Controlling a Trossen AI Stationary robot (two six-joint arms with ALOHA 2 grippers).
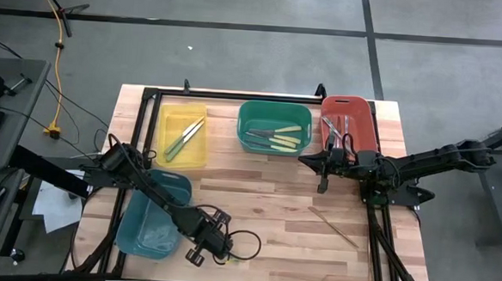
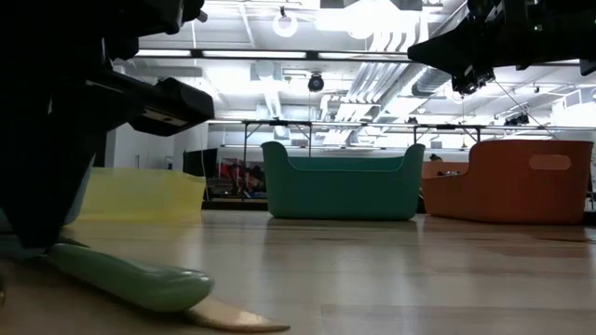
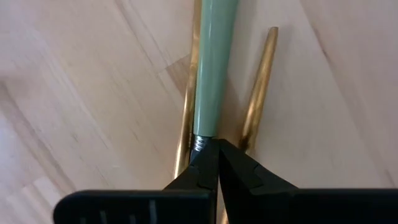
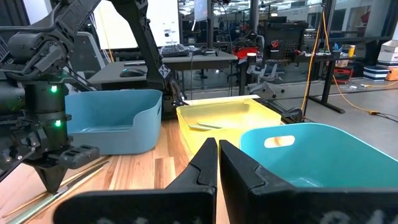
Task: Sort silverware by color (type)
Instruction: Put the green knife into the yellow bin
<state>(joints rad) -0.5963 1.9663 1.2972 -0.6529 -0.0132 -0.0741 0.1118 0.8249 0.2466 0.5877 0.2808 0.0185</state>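
My left gripper (image 1: 215, 246) is low over the table's near edge, beside the blue bin (image 1: 152, 213), shut on a green-handled utensil (image 3: 211, 68). Two gold-coloured pieces (image 3: 258, 87) lie alongside that handle on the wood. My right gripper (image 1: 322, 172) hangs shut and empty over the table, just in front of the red bin (image 1: 348, 120). Green-handled pieces (image 1: 184, 139) lie in the yellow bin (image 1: 170, 119), yellow-handled ones (image 1: 277, 138) in the green bin (image 1: 274, 112), silver-grey ones (image 1: 336, 128) in the red bin. A thin tan utensil (image 1: 332, 226) lies flat on the table. My left gripper pinches the green-handled utensil by the metal neck at the end of its handle (image 3: 202, 134), between the two fingertips (image 3: 233, 165). The fingers lie along the handle, which runs straight away from them. In the low view the handle (image 2: 130, 274) slants down, its far end on the table.
Four bins stand on the table: yellow, green and red along the far edge, blue at the near left. Black frame rails (image 1: 236, 95) run along the far edge and the right side. Bare wood (image 1: 265, 201) lies between the two grippers.
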